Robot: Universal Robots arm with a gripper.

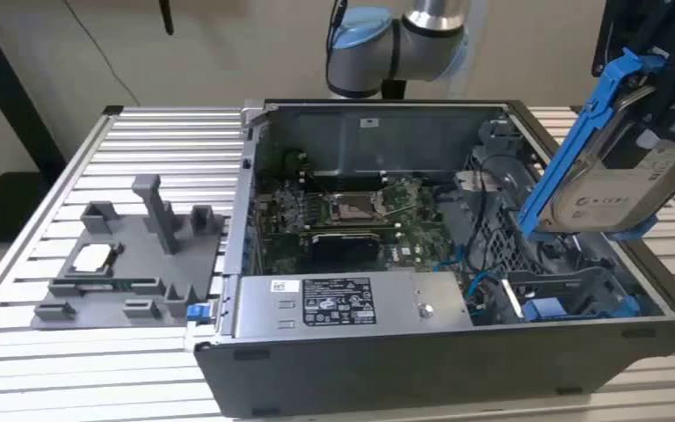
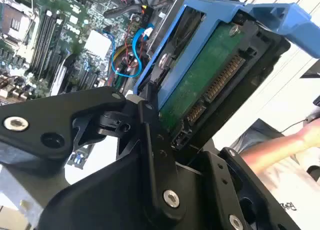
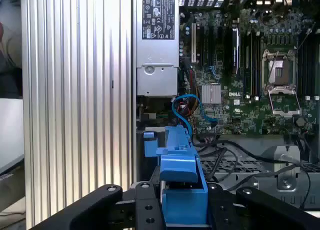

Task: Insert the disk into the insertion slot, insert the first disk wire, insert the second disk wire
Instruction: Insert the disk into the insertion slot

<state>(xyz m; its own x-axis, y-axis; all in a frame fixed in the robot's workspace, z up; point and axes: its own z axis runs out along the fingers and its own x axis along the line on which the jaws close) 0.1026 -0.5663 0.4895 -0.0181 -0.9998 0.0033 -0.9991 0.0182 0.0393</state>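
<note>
The disk (image 1: pixel 619 192), silver-grey in its blue carrier frame (image 1: pixel 575 132), hangs tilted in the air above the open computer case (image 1: pixel 431 374), at the exterior view's right. Your pincer (image 1: pixel 671 97) is closed on it. In the first wrist view the black fingers (image 3: pixel 120 207) clamp either side of the blue carrier. In the second wrist view the drive's green circuit board (image 2: pixel 200 79) and connector strip face the camera from inside the grip.

The insertion slot (image 1: pixel 566 294) is the grey bay with blue fittings and a perforated wall in the case's near corner, at the exterior view's right. It sits below the disk and well apart from it.

Seating the disk is the step in hand, and on this showing it is barely begun. Neither wire step looks started. A blue cable (image 3: pixel 184 108), likely one of the disk wires, loops loose inside the case between the power-supply box (image 3: pixel 157 49) and the motherboard (image 3: pixel 250 74).

To seat the disk, you would need to bring the tilted carrier square with the bay's opening. You would also need to keep it off the cables and the perforated wall.

Beyond the case, a grey parts fixture (image 1: pixel 127 264) rests on the ribbed bench (image 1: pixel 162 132) at the exterior view's left. A person's arm (image 2: pixel 295 137) shows beyond the pincer in the second wrist view.
</note>
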